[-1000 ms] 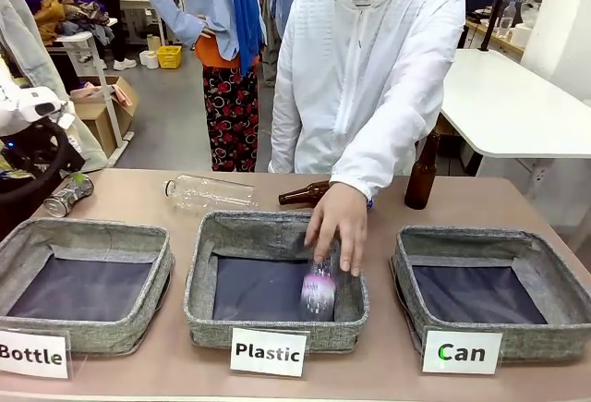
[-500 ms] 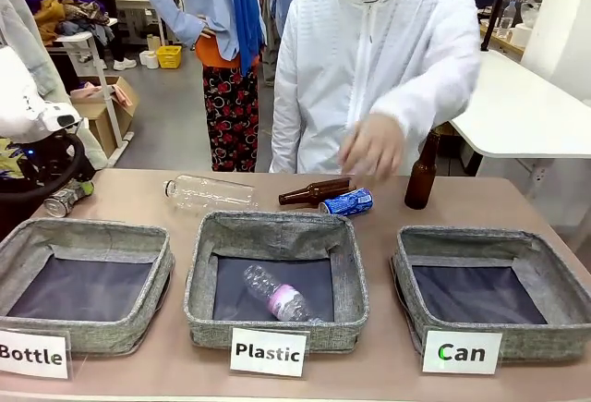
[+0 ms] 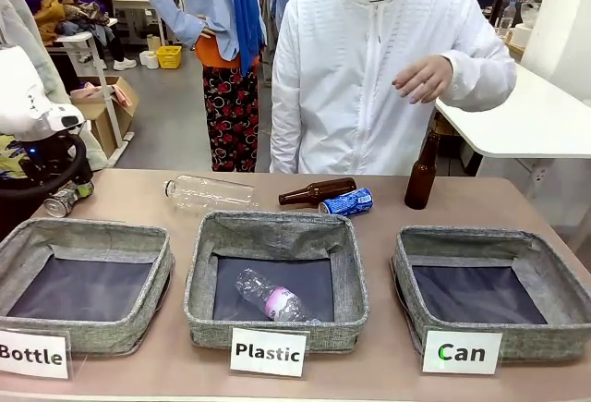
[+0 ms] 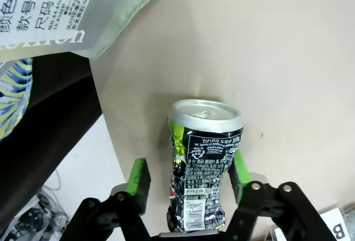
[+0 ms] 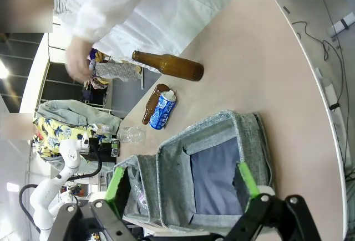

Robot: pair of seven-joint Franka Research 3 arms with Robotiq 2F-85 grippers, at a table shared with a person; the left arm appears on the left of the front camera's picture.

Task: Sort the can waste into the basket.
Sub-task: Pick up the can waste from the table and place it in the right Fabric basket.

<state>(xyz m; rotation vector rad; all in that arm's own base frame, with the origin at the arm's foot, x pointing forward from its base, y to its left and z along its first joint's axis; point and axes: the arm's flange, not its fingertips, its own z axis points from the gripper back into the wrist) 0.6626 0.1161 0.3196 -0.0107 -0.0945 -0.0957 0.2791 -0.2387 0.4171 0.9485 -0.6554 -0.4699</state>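
The black can (image 4: 202,163), dented with silver-white print, lies on the table between the fingers of my left gripper (image 4: 188,174). The jaws are open; the right pad (image 4: 238,169) is close against the can and the left pad (image 4: 138,177) stands off it. In the front view this black can (image 3: 63,201) lies at the table's far left, under my left arm (image 3: 37,134). A blue can (image 3: 348,202) lies behind the middle basket. The "Can" basket (image 3: 416,277) stands at the right, nothing inside. My right gripper (image 5: 180,183) hangs open near the Can basket (image 5: 244,141).
The "Plastic" basket (image 3: 203,277) holds a clear bottle (image 3: 268,296); the "Bottle" basket (image 3: 152,282) stands at the left. One brown bottle (image 3: 317,190) lies by the blue can, another (image 3: 422,173) stands upright. A clear bottle (image 3: 208,191) lies behind. The person's hand (image 3: 422,77) is raised.
The person dropped a clear bottle into the Plastic basket and lifted the hand away to chest height. My left arm came down over the black can.
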